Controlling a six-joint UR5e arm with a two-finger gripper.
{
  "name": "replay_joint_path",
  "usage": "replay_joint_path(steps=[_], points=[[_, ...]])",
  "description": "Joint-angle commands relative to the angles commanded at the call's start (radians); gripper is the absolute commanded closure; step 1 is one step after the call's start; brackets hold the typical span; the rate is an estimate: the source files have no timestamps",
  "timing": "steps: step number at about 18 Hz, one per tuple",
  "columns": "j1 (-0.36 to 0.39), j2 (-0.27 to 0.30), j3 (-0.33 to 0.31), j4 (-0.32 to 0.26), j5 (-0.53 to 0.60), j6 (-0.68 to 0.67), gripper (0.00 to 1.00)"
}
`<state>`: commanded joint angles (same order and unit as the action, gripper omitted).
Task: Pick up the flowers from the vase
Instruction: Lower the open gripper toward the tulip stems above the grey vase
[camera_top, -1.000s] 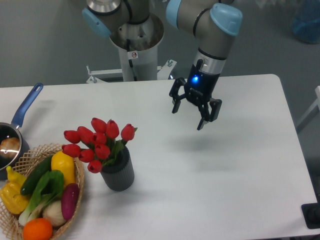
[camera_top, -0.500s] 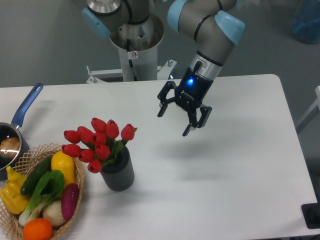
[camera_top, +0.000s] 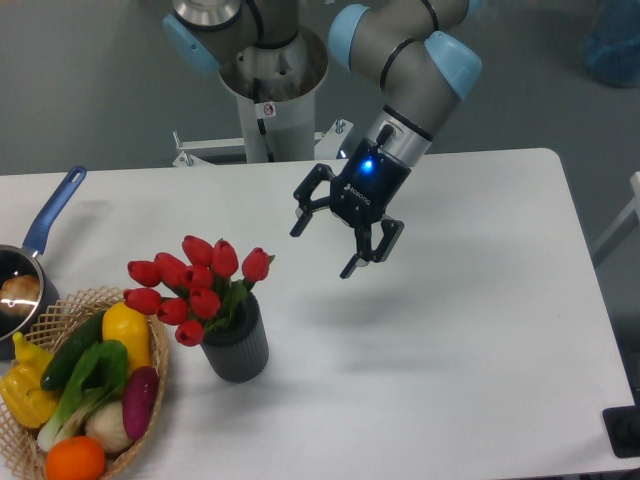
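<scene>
- Jaw state: the gripper (camera_top: 323, 250) has its two fingers spread apart and holds nothing. It hangs in the air above the table (camera_top: 470, 330), tilted so the fingertips point down and toward the camera-left side.
- Location of target: the flowers (camera_top: 195, 285) stand in the vase (camera_top: 237, 345). Both lie to the camera-left of the jaws and lower in the picture, with a stretch of bare table between the fingertips and the nearest bud.
- Nearest part: the rightmost red bud, at the top right of the bunch, is the part closest to the fingertips.
- Long axis: the stems rise roughly upright from the vase mouth, leaning slightly to camera-left; the buds fan out above the rim.
- Judgement for the coming move: travel should carry the jaws leftward and down, to straddle the stems between buds and rim.
- Hazard, as judged: the basket (camera_top: 160, 375) stands a short way from the vase on the far side from the jaws; overshoot risks contact.
</scene>
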<state>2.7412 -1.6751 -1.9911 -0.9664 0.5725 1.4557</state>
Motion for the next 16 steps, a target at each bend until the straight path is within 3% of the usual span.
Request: replay_joint_path(steps=[7, 16], points=[[-0.028, -0.024, -0.012, 0.005, -0.043, 0.002, 0.00], [-0.090, -0.083, 0.034, 0.018, -0.045, 0.002, 0.00]])
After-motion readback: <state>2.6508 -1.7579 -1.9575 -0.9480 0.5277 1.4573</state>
